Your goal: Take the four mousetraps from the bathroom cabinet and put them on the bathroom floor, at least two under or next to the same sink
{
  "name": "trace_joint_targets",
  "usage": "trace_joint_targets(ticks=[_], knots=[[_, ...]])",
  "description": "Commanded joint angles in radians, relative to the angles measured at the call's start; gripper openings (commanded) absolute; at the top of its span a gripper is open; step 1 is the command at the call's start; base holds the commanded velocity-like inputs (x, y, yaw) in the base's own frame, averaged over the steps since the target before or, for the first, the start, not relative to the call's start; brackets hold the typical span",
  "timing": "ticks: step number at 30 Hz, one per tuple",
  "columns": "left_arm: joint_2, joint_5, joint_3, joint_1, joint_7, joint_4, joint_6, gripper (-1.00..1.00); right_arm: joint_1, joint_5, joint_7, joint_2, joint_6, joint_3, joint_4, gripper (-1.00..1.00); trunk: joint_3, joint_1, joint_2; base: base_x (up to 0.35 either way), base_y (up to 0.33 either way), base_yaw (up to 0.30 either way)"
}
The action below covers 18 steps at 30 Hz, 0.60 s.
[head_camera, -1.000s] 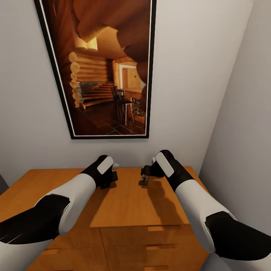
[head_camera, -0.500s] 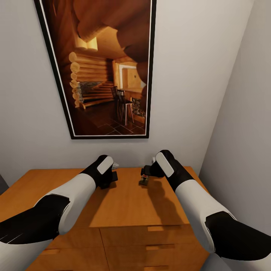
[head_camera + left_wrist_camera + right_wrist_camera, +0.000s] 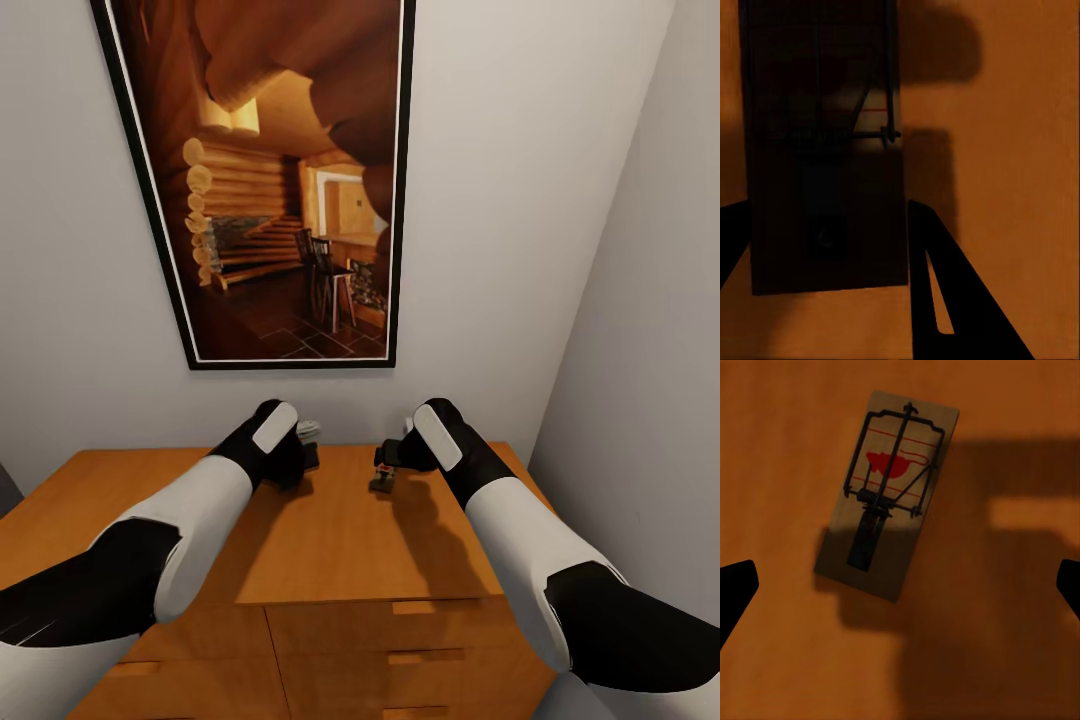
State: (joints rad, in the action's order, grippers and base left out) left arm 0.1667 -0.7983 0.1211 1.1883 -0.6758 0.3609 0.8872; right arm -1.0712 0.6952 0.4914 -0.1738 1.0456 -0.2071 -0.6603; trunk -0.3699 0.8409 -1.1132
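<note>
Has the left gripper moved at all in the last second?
Yes. The left gripper has shifted slightly forward toward the wall, farther across the cabinet top; the picture frame has stayed put.

No readable words, numbers or brand names anywhere. The mousetrap [image 3: 888, 496] lying on the cabinet top [image 3: 787, 427] bears only a red mouse-shaped emblem between thin red lines.

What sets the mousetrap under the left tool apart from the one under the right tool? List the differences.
The left-tool mousetrap lies in deep shadow; the right-tool mousetrap is mostly lit, its red mark plain. The left one is held square between the fingers; the right one lies skewed, well clear of the wide-spread fingertips. Both are flat wooden boards with dark metal parts; only the right one is on the orange-brown cabinet top.
</note>
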Motion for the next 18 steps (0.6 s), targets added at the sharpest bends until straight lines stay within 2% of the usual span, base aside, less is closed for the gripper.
trace_joint_targets(ticks=[1, 5, 11, 14, 18], knots=[[-0.004, -0.010, 0.007, 0.001, 0.002, 0.009, 0.007, -1.00, -0.001, 0.010, 0.010, 0.000, 0.002, -0.003, -0.001, 1.00, -0.001, 0.000, -0.001, 0.000, 0.000, 0.000], [-0.016, -0.029, 0.006, 0.000, 0.029, 0.062, 0.034, -1.00, -0.001, 0.010, 0.010, 0.000, 0.002, -0.003, -0.001, 1.00, -0.001, 0.000, -0.001, 0.000, 0.000, 0.000], [-0.050, -0.048, 0.007, -0.003, 0.043, 0.180, 0.106, -1.00, -0.001, 0.010, 0.010, 0.000, 0.002, -0.003, -0.001, 1.00, -0.001, 0.000, -0.001, 0.000, 0.000, 0.000], [-0.067, -0.059, 0.007, -0.006, 0.048, 0.231, 0.122, -1.00, -0.001, 0.010, 0.010, 0.000, 0.002, -0.004, -0.001, 1.00, -0.001, 0.000, -0.001, 0.000, 0.000, 0.000], [-0.084, -0.087, 0.008, -0.006, 0.055, 0.255, 0.129, -1.00, -0.001, 0.010, 0.010, 0.000, 0.002, -0.004, -0.001, 1.00, -0.001, 0.000, -0.001, 0.000, 0.000, 0.000]])
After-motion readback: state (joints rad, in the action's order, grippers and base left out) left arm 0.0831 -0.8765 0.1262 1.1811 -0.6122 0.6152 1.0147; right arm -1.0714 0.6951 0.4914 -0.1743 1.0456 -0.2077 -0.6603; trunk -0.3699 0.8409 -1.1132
